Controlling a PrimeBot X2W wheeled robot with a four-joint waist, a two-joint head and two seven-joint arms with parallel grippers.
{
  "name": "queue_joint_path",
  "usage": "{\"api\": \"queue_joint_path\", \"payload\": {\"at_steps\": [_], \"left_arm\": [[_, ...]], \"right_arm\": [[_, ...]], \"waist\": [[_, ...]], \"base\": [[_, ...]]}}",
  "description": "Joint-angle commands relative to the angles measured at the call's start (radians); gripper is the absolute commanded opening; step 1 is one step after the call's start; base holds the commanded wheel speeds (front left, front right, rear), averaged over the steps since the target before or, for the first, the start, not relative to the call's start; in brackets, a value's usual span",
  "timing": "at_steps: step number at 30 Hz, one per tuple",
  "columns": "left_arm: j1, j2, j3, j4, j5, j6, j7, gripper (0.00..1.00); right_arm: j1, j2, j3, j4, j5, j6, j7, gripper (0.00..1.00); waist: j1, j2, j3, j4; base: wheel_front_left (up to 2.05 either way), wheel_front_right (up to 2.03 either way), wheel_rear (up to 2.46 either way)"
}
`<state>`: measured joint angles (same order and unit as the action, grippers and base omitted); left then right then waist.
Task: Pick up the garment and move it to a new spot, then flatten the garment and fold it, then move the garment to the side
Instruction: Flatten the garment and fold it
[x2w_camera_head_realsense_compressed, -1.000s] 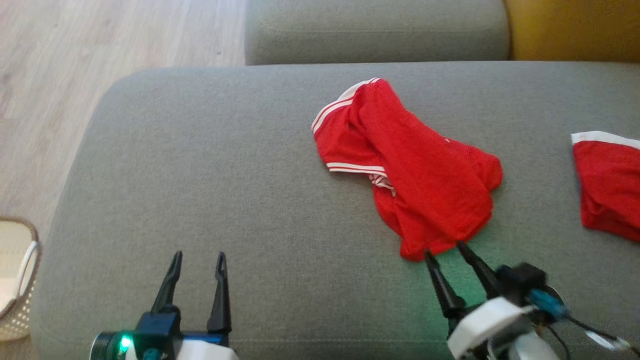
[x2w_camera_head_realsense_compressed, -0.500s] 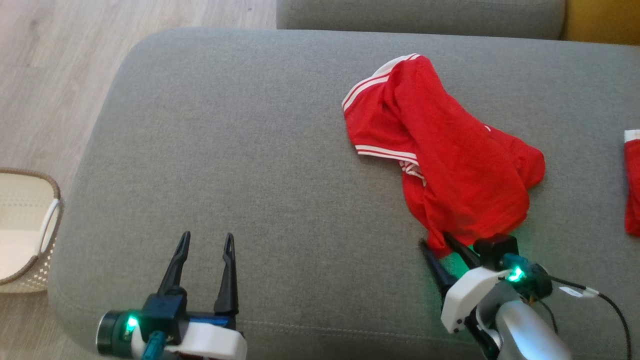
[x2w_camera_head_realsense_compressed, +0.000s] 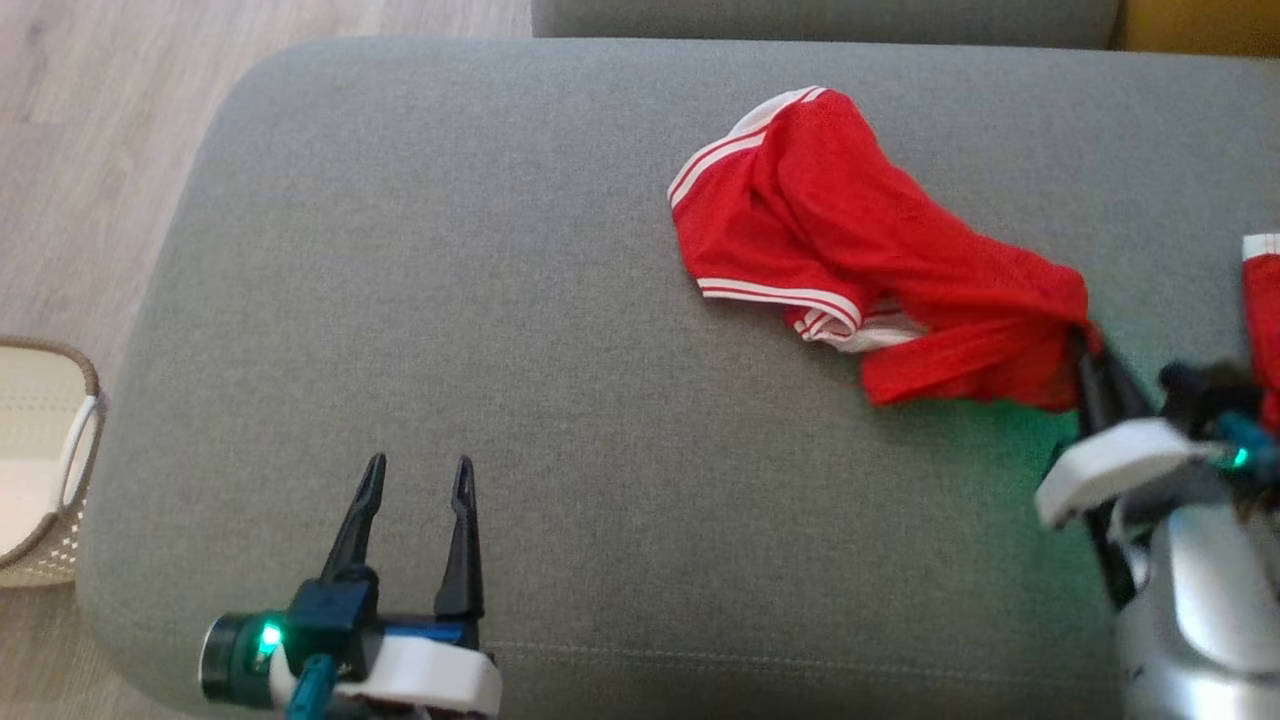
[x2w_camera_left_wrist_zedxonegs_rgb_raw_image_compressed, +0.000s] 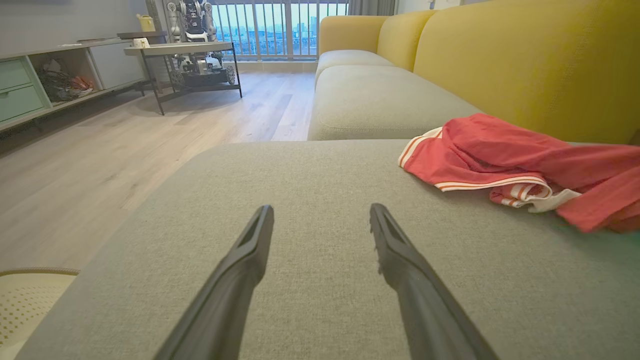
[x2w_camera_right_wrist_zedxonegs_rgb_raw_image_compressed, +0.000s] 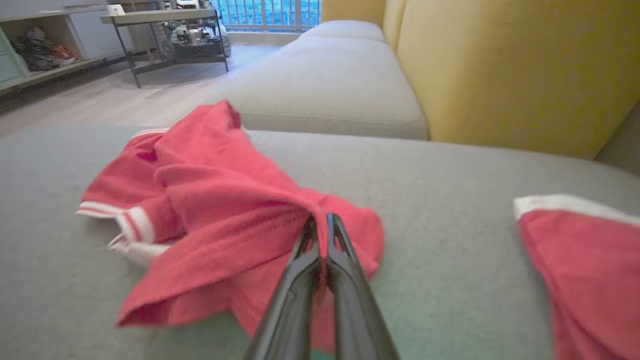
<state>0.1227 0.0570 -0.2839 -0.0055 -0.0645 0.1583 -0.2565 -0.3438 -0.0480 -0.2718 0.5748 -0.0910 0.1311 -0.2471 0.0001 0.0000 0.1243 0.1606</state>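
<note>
A crumpled red garment with white stripes lies on the grey sofa cushion, right of centre. My right gripper is shut on the garment's right edge and has that edge drawn out to the right. The right wrist view has the two fingers pinched together on a fold of the garment, with the right gripper at its near side. My left gripper stands open over bare cushion at the lower left, nothing between its fingers. In the left wrist view the left gripper points along the cushion, with the garment off to its right.
A second red piece of clothing with a white band lies at the far right edge, also seen as red cloth. A pale woven basket stands on the wooden floor at the left. Another grey cushion and a yellow backrest bound the far side.
My right gripper has shut on the garment's near edge and pulled it right, stretching the cloth out. The head camera has shifted. The left gripper stays open.
</note>
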Motion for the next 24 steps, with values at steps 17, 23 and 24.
{"api": "queue_joint_path", "payload": {"at_steps": [17,23,24], "left_arm": [[-0.217,-0.007,-0.102,-0.034,-0.010,-0.072,-0.005,1.00],[-0.323,-0.005,-0.189,0.068,0.032,-0.160,-0.005,1.00],[-0.344,-0.003,-0.199,0.094,0.041,-0.174,-0.005,1.00]], "right_arm": [[-0.267,-0.003,-0.221,-0.043,-0.300,0.000,0.001,1.00],[-0.184,-0.002,-0.071,-0.135,-0.127,0.000,-0.014,1.00],[-0.165,-0.002,-0.047,-0.167,-0.100,0.000,-0.014,1.00]], "waist": [[-0.0001,0.0000,0.109,-0.052],[-0.0001,0.0000,0.146,-0.145],[-0.0001,0.0000,0.153,-0.162]], "base": [[0.00,0.00,0.00],[0.00,0.00,0.00],[0.00,0.00,0.00]]}}
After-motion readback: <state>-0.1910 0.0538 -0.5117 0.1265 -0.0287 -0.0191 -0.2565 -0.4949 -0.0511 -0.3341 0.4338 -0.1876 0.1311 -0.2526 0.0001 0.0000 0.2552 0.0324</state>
